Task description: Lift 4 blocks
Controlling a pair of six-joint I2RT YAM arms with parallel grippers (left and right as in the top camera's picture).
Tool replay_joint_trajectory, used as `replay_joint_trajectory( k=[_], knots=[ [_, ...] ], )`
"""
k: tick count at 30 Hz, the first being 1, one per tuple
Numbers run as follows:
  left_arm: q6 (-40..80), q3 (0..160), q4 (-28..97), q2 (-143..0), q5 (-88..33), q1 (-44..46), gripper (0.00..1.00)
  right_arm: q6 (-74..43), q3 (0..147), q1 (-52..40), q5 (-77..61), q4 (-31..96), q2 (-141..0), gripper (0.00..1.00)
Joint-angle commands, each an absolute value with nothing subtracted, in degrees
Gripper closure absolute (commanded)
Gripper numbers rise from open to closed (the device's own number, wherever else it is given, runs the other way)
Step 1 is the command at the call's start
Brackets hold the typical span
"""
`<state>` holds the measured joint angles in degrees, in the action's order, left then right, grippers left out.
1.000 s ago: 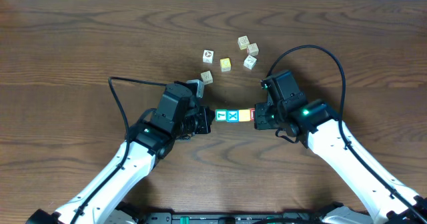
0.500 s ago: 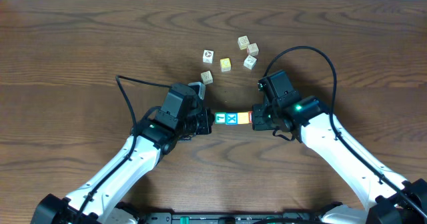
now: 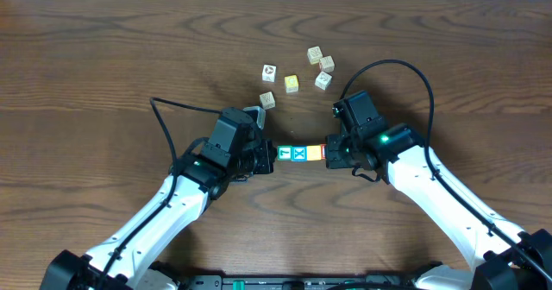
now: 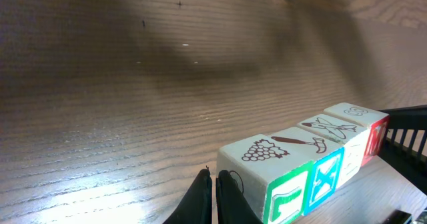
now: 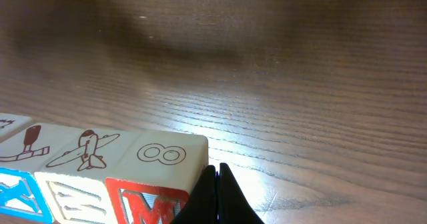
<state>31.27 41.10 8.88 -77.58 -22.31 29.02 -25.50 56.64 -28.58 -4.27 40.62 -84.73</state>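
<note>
Our left fingers [image 4: 202, 201] and right fingers [image 5: 207, 204] are both closed. Each presses endways against the row of four blocks [image 3: 299, 153], which is held up between them above the counter [image 3: 103, 66]. Squeezing from both ends keeps it up as one.

the counter [image 3: 103, 57] is dark brown with wavy wood grain. the green-faced block [image 4: 287, 197] has a cream top with brown grapes. the blue block [image 4: 327, 177] bears a blue-and-white x. the yellow-orange block [image 5: 70, 201] has a brown plane on top. the red block [image 5: 150, 204] shows an m, with a brown 8 above. the loose cubes [image 3: 269, 71] at the far side are cream, one yellow.
</note>
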Motion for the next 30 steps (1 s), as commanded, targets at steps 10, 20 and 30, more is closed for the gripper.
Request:
replay_joint_trajectory(
  k=[10,20,30],
  knots=[
    [30.70,44.36,6.76,-81.71,-30.57,31.77,0.93,-25.69,58.94,-32.84,-16.03,39.22,-85.52,0.99],
    [30.50,44.36,6.74,-82.08,-30.35,31.86,0.93,-25.69,58.92,-32.86,-15.25,39.24,-86.21,0.99],
    [30.26,44.36,6.79,-82.11,-29.47,31.86,0.93,-25.67,58.92,-32.84,-15.25,39.20,-89.93,0.99]
  ],
)
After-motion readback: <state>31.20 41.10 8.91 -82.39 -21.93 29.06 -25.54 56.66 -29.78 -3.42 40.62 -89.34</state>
